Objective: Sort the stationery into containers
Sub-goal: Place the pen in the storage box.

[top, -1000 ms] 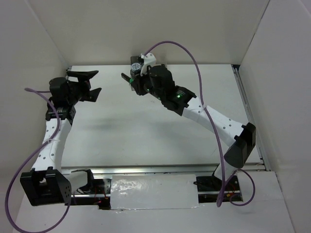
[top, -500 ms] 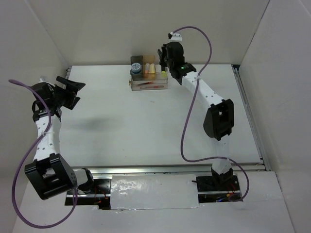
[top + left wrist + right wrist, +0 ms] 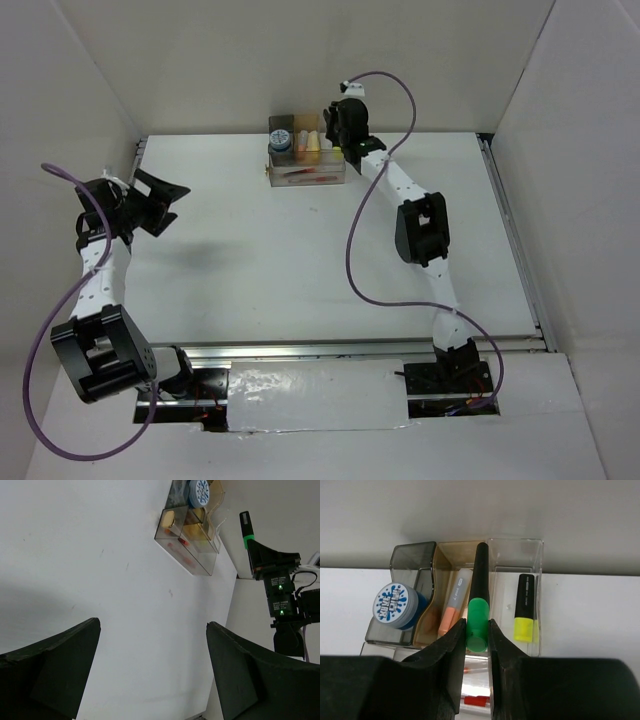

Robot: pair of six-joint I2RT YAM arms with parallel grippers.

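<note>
Fingers on our left gripper [image 3: 152, 630] stand spread and empty, well apart from the work. Farther out, our right gripper [image 3: 477, 630] pinches the green-ended highlighter [image 3: 480, 575] above the organiser [image 3: 540, 580]. Its tip seems level with the divider between the brown and clear compartments, so dropping it here might hang it on that wall.
</note>
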